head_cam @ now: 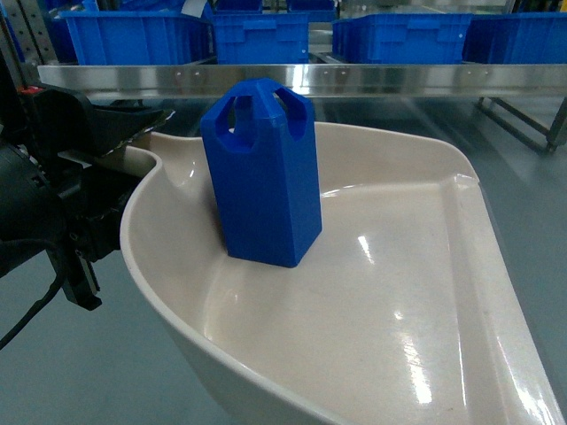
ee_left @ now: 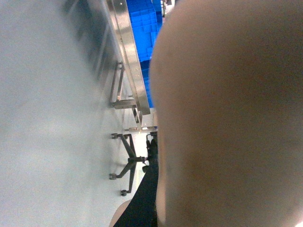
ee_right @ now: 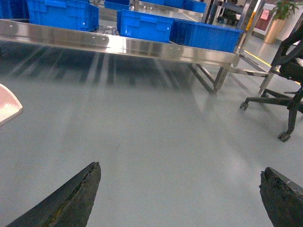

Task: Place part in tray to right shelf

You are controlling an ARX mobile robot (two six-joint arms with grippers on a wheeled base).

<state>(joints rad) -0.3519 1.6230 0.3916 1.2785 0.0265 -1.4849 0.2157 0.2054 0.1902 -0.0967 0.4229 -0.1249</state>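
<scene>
The blue part (head_cam: 264, 177) stands upright inside the beige tray (head_cam: 416, 292), near its back left rim. My left gripper (head_cam: 113, 155) is at the tray's left rim, shut on it and carrying it above the floor. In the left wrist view the tray's underside (ee_left: 227, 118) fills the right side, with one dark finger (ee_left: 144, 203) against it. The shelf's steel front rail (head_cam: 301, 80) runs across just beyond the tray. My right gripper (ee_right: 179, 170) hangs open over bare floor, nothing between its fingers; a corner of the tray (ee_right: 7, 106) shows at the left edge.
Big blue crates (head_cam: 257, 35) sit on the shelf behind the rail (ee_right: 118, 45). A black office chair (ee_right: 289, 90) stands on the right, and its wheeled base (ee_left: 125, 163) shows in the left wrist view. Grey floor (ee_right: 156, 123) lies below the rack.
</scene>
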